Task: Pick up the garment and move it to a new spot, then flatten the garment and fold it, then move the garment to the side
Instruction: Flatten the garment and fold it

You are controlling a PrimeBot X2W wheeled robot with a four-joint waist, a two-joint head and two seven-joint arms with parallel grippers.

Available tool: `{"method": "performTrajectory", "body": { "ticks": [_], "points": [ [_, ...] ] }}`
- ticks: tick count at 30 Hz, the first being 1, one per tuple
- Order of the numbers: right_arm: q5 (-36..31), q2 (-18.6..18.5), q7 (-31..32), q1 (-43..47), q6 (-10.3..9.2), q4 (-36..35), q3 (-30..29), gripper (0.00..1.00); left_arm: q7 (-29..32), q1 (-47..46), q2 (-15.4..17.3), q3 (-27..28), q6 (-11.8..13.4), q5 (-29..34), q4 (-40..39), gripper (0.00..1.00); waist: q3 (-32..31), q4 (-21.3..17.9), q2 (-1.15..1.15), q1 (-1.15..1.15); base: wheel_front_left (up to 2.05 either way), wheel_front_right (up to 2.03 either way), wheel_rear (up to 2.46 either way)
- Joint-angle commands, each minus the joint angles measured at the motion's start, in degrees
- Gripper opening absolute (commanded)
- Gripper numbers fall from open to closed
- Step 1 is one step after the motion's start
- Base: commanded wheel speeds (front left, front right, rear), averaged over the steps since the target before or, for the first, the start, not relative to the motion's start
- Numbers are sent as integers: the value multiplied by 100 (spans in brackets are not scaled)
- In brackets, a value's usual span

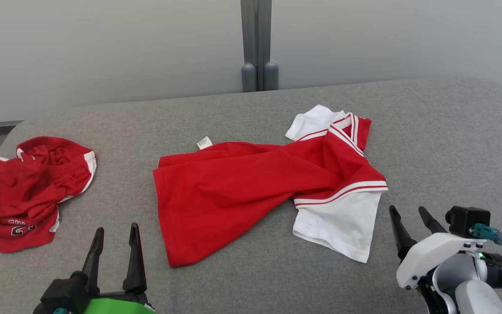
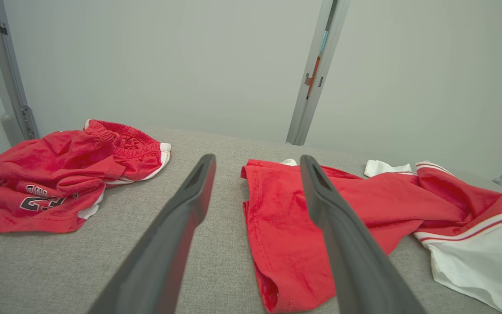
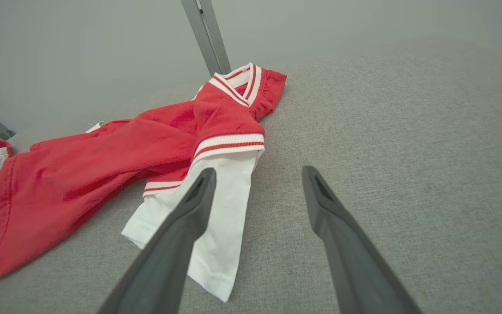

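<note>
The red-and-white garment (image 1: 233, 192) is laid rumpled at the middle of the grey padded surface (image 1: 451, 144). Both grippers are held spread, nothing grasped — the left gripper (image 1: 117, 227) near the red hem, the right gripper (image 1: 406, 208) just beside the white sleeve. Red shorts (image 1: 28, 187) are bunched at the left, their print perhaps a number.

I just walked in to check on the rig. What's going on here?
The robot is facing a red and white shirt that lies crumpled, not yet flattened or folded, in the middle of the grey padded surface. Its left end effector and right end effector are both open and hold nothing, on the near side of the shirt. The red shorts lie bundled off to the left.
</note>
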Motion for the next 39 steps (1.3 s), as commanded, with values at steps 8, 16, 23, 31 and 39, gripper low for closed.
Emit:
{"method": "performTrajectory", "body": {
  "ticks": [8, 16, 23, 31, 39],
  "points": [
    [301, 18, 496, -654, -8, 858, 3, 100, -3, -87, 14, -73, -50, 75, 66, 100, 151, 184, 0, 0, 0, 0, 0],
    [654, -21, 736, -1341, -4, 1842, 22, 100, -3, -283, 14, -72, -130, 135, 151, 100, 344, 353, 0, 0, 0, 0, 0],
    [989, -221, 696, -1701, -5, 2452, 316, 77, -3, -387, 14, -21, -168, 150, 189, 100, 478, 407, 0, 0, 0, 0, 0],
    [463, -629, 99, -1593, -5, 2718, -68, 0, -3, -381, 14, 10, -186, 126, 222, 100, 433, 336, 0, 0, 0, 0, 0],
    [-17, -613, 218, -1091, -7, 2271, -800, 0, -3, -295, 14, 53, -148, 85, 190, 100, 386, 137, 0, 0, 0, 0, 0]
  ]
}}
